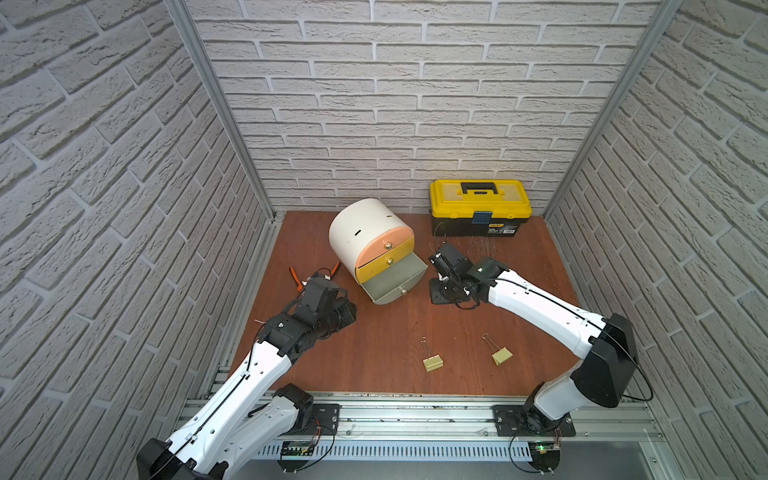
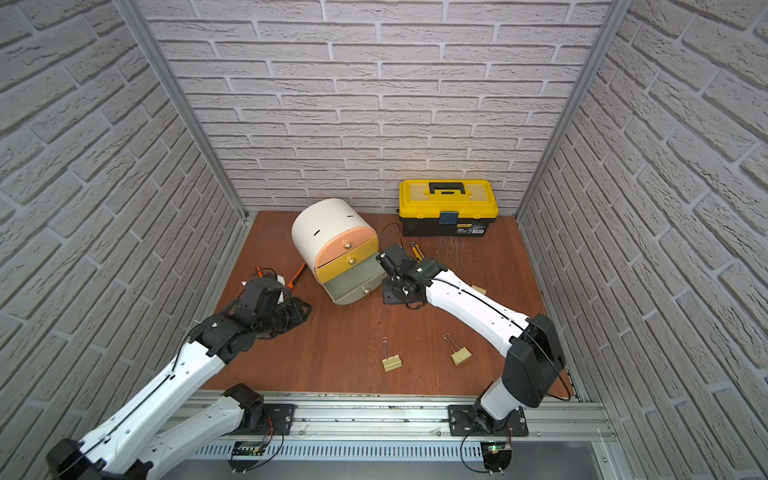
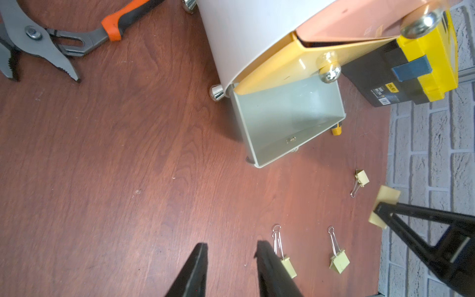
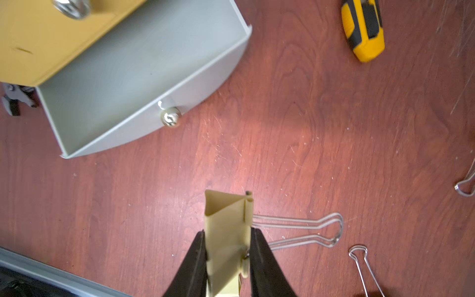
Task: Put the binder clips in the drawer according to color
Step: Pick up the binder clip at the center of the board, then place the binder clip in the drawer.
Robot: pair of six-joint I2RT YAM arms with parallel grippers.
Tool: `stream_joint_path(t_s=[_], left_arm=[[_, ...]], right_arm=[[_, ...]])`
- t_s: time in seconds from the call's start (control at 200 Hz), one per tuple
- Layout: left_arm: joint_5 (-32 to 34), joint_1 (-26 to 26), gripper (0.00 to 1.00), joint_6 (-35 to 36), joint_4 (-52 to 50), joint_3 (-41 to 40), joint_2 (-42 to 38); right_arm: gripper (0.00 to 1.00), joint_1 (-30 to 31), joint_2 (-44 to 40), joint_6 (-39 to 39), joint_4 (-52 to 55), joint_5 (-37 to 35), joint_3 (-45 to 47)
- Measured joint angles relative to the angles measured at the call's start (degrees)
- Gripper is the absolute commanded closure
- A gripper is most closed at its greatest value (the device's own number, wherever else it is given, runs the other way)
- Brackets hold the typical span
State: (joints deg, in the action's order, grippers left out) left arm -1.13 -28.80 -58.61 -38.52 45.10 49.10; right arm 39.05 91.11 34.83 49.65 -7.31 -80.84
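A: Where is the held binder clip placed relative to the right jaws?

B: Its pale yellow body is pinched between the two black fingers of the right gripper, the jaws being closed against its flat sides. The silver wire handles are seen sticking out sideways, clear of the fingers. The clip is carried above the counter, just right of the drawer, whose grey bottom tray is pulled out; nothing can be seen inside it.

A: And the left jaws?

B: The left gripper is held partly open, with nothing between its fingers. It is positioned near the left side of the cabinet, beside the orange-handled pliers.

A: Are other clips seen?

B: Two pale yellow clips are left lying on the near part of the counter, apart from each other and well apart from both grippers. A third is shown in the left wrist view, further right.

A: Anything else?

B: A yellow-black toolbox is set against the far wall, and a utility knife is lying right of the drawer.
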Motion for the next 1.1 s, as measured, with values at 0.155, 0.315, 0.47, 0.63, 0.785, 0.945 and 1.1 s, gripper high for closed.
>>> stream_joint_path(t_s=[0.155,0.315,0.47,0.63,0.785,0.945,1.1], left_arm=[[-0.3,0.6,0.63,0.1,0.0,0.4,0.2],[-0.4,0.9,0.63,0.1,0.0,0.5,0.2],[-0.4,1.2,0.63,0.1,-0.1,0.6,0.1],[-0.3,1.4,0.63,0.1,-0.5,0.6,-0.9],[-0.3,1.8,0.63,0.0,-1.0,0.6,-2.5],[-0.3,2.2,0.62,0.1,-1.9,0.6,-3.5],[-0.4,2.6,0.62,0.1,-2.2,0.6,-3.7]], right_arm=[[0.77,0.2,6.1,-2.7,1.2,0.9,-9.0],[0.77,0.2,13.0,-5.0,2.6,2.0,-17.2],[0.77,0.2,19.0,-7.5,3.3,2.9,-24.4],[0.73,0.2,23.0,-9.7,4.0,3.9,-28.8],[0.65,0.1,25.5,-10.4,4.0,4.6,-29.8],[0.58,-0.2,26.6,-10.9,4.0,4.9,-29.9],[0.56,-0.3,26.7,-11.2,4.1,4.8,-30.4]])
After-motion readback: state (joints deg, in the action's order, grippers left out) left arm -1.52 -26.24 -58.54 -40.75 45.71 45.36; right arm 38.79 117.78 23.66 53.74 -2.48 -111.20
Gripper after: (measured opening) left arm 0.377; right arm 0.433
